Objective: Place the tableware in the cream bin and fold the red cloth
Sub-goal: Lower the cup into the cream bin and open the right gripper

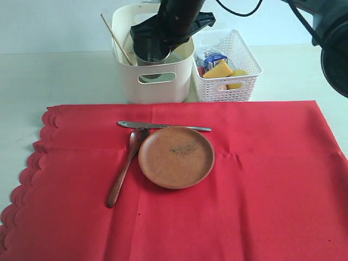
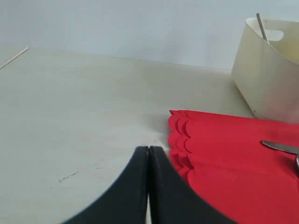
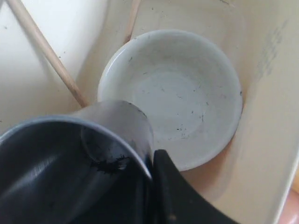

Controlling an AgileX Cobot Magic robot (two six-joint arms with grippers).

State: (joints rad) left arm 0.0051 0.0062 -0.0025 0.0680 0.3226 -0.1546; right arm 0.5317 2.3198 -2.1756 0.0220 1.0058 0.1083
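Right gripper [image 3: 152,164] is clamped on the rim of the steel cup [image 3: 74,158], one finger outside the wall and the other hidden inside. The cup hangs in the mouth of the cream bin [image 1: 155,81], above the white bowl [image 3: 175,93] lying on the bin floor; can't tell if cup and bowl touch. Two chopsticks [image 3: 46,51] lean against the bin's inner wall, and one pokes out over the rim in the exterior view. Left gripper [image 2: 148,151] has its fingers pressed together with nothing between them. It is well above the bare table [image 2: 84,107], just off the scalloped edge of the red cloth [image 1: 261,185]. The cloth is spread flat and unfolded in front of the bin. On it are the brown plate [image 1: 175,156], the wooden spoon [image 1: 124,166] and the knife [image 1: 163,126]. The spoon is on the plate's left, with its bowl end right by the rim and its handle angled toward the near edge. The knife lies crosswise just beyond the plate's far rim. The white lattice basket [image 1: 239,87] stands right beside the bin, touching or nearly so. It holds a milk carton [image 1: 213,57], a cheese wedge [image 1: 218,70] and a lemon [image 1: 238,73].
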